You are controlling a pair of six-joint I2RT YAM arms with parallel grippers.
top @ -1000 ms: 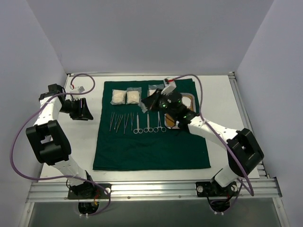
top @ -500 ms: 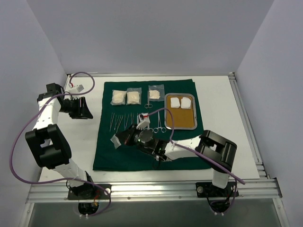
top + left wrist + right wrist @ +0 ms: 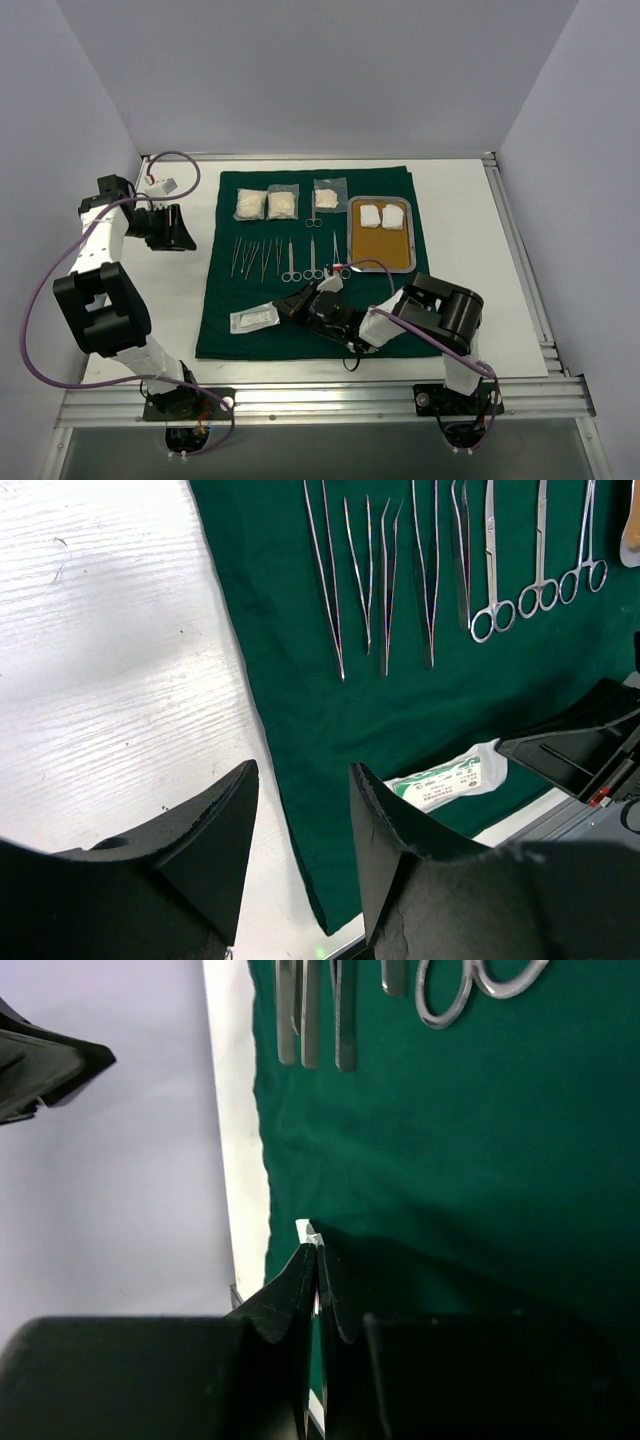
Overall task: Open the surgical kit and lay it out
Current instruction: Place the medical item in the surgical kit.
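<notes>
The dark green drape (image 3: pixel 300 335) lies spread flat on the white table (image 3: pixel 470 220). Near its front left corner lies a flat printed packet (image 3: pixel 255 319), white with green lettering in the left wrist view (image 3: pixel 450 775).

The right gripper (image 3: pixel 288 306) sits low over the drape at the packet's right end. Its jaws are pressed together, and the right wrist view shows a sliver of white pinched at the very tips (image 3: pixel 312 1235). The rest of the packet is hidden behind the fingers there. In the left wrist view the packet's end meets the black finger.

Behind the gripper runs a row of instruments: slim forceps (image 3: pixel 250 258) to the left, ring-handled scissors (image 3: pixel 290 262) to the right. The steel tray (image 3: pixel 381 250) stands on the drape's far right part and holds two gauze pads (image 3: pixel 371 215) side by side. Three clear packets (image 3: pixel 283 204) line the far edge.

The left gripper (image 3: pixel 180 230) hangs over bare table, left of the drape and well apart from the packet. Its fingers (image 3: pixel 225 810) stand apart with nothing between them.
</notes>
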